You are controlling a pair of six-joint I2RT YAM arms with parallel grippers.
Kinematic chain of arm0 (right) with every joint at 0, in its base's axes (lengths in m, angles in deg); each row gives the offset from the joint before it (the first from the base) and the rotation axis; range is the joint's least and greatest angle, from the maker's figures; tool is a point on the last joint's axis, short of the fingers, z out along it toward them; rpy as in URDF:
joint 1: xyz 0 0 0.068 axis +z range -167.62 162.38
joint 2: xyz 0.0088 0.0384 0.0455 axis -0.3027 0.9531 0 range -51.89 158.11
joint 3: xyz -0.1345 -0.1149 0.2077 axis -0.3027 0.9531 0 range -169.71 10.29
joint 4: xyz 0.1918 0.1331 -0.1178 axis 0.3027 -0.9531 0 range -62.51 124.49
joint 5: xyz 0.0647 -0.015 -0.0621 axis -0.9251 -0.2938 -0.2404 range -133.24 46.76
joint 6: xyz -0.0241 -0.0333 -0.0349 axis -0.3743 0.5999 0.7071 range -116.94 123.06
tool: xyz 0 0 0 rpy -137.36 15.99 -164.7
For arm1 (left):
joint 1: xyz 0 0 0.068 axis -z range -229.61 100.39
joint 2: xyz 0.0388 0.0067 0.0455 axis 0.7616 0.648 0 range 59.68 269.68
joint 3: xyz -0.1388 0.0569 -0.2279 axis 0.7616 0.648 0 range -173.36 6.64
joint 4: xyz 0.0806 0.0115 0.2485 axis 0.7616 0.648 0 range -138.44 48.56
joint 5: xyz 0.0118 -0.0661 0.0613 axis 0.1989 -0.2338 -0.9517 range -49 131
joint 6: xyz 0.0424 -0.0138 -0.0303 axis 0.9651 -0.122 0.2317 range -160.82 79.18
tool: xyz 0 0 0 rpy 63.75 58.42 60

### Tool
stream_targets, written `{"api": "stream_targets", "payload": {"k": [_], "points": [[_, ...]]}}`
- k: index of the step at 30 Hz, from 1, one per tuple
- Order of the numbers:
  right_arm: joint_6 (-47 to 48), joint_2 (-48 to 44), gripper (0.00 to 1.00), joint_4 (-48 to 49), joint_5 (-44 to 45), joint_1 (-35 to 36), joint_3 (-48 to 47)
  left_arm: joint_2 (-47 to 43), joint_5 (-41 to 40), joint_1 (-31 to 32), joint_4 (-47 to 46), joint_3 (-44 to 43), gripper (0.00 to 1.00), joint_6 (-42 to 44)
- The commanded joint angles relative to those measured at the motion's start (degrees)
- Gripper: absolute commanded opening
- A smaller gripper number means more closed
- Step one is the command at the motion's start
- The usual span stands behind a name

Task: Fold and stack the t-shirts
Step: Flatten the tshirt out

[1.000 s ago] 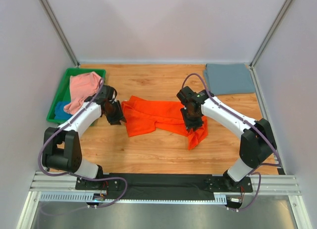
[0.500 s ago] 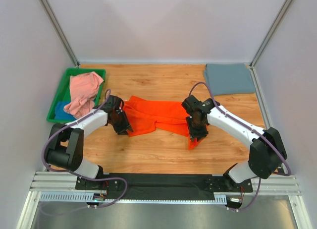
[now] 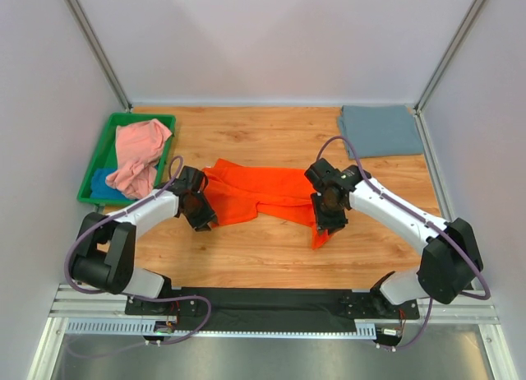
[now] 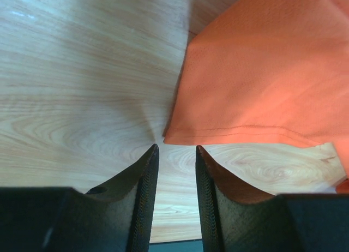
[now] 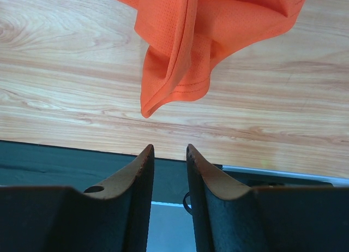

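a crumpled bright orange cloth t-shirt [image 3: 259,192] lies in the middle of a light wooden table [image 3: 246,133]. the left gripper [image 4: 175,149] sits by its left hem corner, the right gripper [image 5: 169,147] by its bunched right end; both have fingers slightly apart, gripping nothing.

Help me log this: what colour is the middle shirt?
Bright orange shirt; top external view shows best.

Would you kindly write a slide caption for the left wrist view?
Left gripper, open, just short of a hemmed corner of the orange shirt on the wooden table.
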Motion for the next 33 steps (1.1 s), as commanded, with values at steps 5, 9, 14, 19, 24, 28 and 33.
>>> {"api": "stream_targets", "payload": {"k": [5,9,14,19,24,28,33], "points": [[-1.0,-1.7,0.31,-0.2,0.3,0.3,0.9,-1.4,-2.2,0.0,-1.1,-1.8,0.41,-0.6],[-1.3,-1.8,0.32,0.5,0.2,0.3,1.9,1.6,-2.4,-0.1,-0.5,-2.6,0.41,-0.1],[-1.8,-2.7,0.32,0.6,0.0,0.3,2.8,4.0,-3.7,-0.1,-0.3,-1.5,0.40,-1.0],[-2.3,-3.3,0.32,0.3,0.5,0.6,3.5,6.6,-3.0,-0.1,-2.2,-1.7,0.32,-0.8],[-4.9,-5.0,0.34,2.6,1.0,2.0,6.2,6.3,-4.7,-0.1,3.6,-4.9,0.06,0.2],[-6.8,-5.4,0.36,8.5,0.8,2.2,9.9,3.9,-7.2,-0.1,10.1,-9.7,0.00,1.6],[-8.6,-4.1,0.38,13.1,-0.3,2.4,10.9,2.3,-7.5,-0.1,15.2,-14.0,0.00,2.3]]}}
